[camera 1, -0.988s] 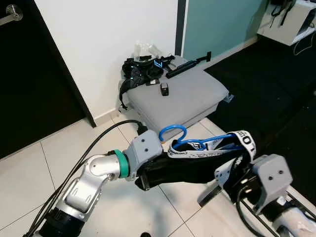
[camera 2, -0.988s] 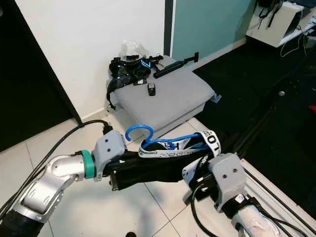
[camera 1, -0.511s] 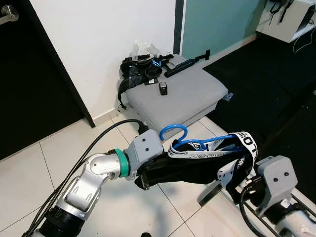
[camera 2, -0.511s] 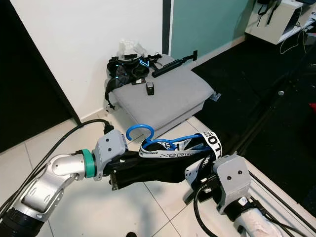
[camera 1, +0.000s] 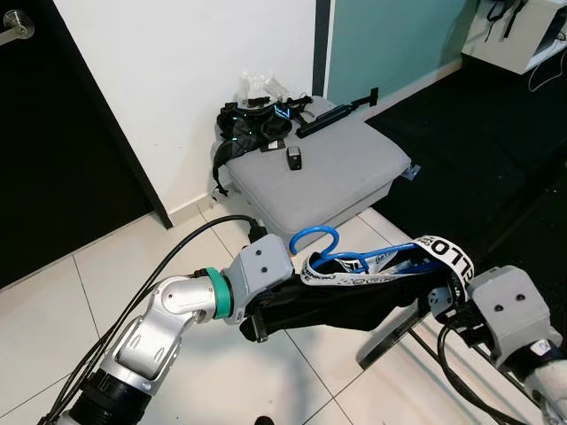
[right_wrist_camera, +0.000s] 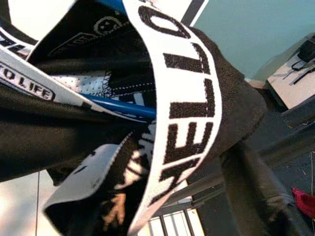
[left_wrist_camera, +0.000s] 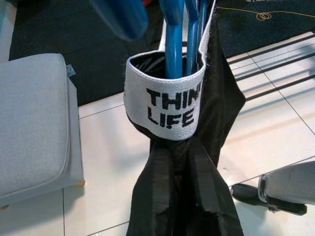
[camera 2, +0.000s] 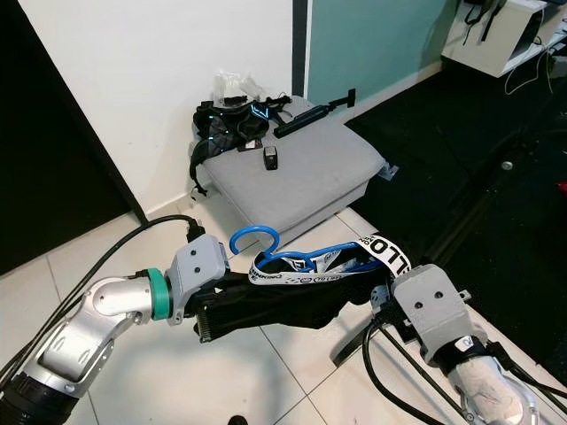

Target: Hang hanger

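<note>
A blue hanger [camera 1: 312, 239] carries a black garment [camera 1: 328, 301] with a white lettered waistband [camera 1: 372, 273]. It hangs level above the tiled floor. My left gripper [left_wrist_camera: 184, 189] comes in from the left and is shut on the black cloth below the waistband [left_wrist_camera: 170, 105], under the hanger's blue bars [left_wrist_camera: 174, 46]. My right gripper [camera 1: 440, 297] is at the garment's right end, where the waistband's loop [right_wrist_camera: 187, 103] is stretched over it and cloth hides its tip.
A grey cushion [camera 1: 328, 173] lies by the white wall, with black straps [camera 1: 257, 128] and a small device [camera 1: 295, 159] on it. A dark door stands to the left and black carpet to the right. Metal rack rails [camera 1: 399, 341] run along the floor under my right arm.
My right arm has drawn back to the right, pulling the waistband's right end out with it. The left arm and the hanger's hook have stayed put.
</note>
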Available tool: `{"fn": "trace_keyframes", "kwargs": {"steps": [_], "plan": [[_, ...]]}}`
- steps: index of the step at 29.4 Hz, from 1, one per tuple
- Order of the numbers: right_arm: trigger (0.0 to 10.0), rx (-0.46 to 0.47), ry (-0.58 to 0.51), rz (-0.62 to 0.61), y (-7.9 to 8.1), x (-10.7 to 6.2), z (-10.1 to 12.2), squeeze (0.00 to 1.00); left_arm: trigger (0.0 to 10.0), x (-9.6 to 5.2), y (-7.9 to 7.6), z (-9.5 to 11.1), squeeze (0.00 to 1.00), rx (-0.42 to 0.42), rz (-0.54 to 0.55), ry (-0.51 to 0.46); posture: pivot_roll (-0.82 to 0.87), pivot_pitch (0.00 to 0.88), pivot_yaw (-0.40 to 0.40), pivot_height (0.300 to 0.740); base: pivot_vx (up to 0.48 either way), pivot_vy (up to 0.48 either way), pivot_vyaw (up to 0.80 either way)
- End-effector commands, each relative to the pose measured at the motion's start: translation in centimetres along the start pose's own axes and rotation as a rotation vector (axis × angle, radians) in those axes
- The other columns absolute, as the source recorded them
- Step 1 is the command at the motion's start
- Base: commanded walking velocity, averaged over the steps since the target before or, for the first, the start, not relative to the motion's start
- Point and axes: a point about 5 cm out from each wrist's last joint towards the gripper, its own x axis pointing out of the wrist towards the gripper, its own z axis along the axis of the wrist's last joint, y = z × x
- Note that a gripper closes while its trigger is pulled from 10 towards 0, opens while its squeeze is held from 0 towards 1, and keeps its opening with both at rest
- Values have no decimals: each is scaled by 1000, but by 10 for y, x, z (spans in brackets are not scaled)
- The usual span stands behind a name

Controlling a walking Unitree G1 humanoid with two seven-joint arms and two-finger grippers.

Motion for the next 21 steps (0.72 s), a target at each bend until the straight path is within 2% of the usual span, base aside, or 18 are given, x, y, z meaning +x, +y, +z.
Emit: {"fn": "trace_keyframes", "kwargs": {"steps": [1, 6, 7, 8, 9, 11, 12, 13, 14, 17, 18, 19, 20, 21], "plan": [[0, 18, -2, -6, 2, -2, 0, 0, 10000, -1, -3, -6, 0, -8, -11, 25, -338, 232, 192, 740, 0, 0, 0], [0, 21, -12, -18, -3, -2, 3, 0, 10000, -1, -3, -6, 0, -7, -14, 28, -338, 232, 192, 740, 0, 0, 0], [3608, 10, -21, -17, -4, -3, 7, 0, 10000, -1, -3, -6, 0, -7, -14, 29, -338, 232, 192, 740, 0, 0, 0], [3608, 1, -26, -16, -5, -3, 10, 0, 10000, -1, -3, -6, 0, -7, -15, 29, -338, 232, 192, 740, 0, 0, 0], [10000, -34, -55, -17, -9, -5, 19, 0, 10000, -1, -2, -6, 0, -7, -14, 31, -335, 234, 195, 740, 0, 0, 0], [10000, -59, -75, -18, -12, -6, 26, 0, 10000, -1, -2, -7, 0, -8, -14, 32, -335, 234, 195, 740, 0, 0, 0], [10000, -85, -124, -49, -21, -7, 41, 0, 10000, -1, -3, -7, 0, -9, -15, 34, -335, 234, 195, 740, 0, 0, 0], [10000, -85, -124, -49, -21, -7, 41, 0, 10000, -1, -3, -7, 0, -9, -15, 34, -335, 234, 195, 740, 0, 0, 0], [10000, -102, -157, -71, -26, -8, 51, 0, 10000, -1, -3, -8, 0, -10, -16, 35, -343, 237, 196, 740, 0, 0, 0], [10000, -113, -186, -51, -31, -11, 63, 0, 10000, -1, -3, -9, 0, -10, -18, 37, -343, 237, 196, 740, 0, 0, 0], [10000, -106, -183, 60, -27, -19, 71, 0, 10000, -1, -4, -10, 0, -11, -20, 39, -350, 239, 197, 740, 0, 0, 0], [10000, -106, -183, 60, -27, -19, 71, 0, 10000, -1, -4, -10, 0, -11, -20, 39, -350, 239, 197, 740, 0, 0, 0], [10000, -107, -138, 217, -19, -31, 72, 0, 10000, 0, -4, -10, 0, -12, -21, 40, -350, 239, 197, 740, 0, 0, 0], [10000, -107, -138, 217, -19, -31, 72, 0, 10000, 0, -4, -10, 0, -12, -21, 40, -350, 239, 197, 740, 0, 0, 0]]}}
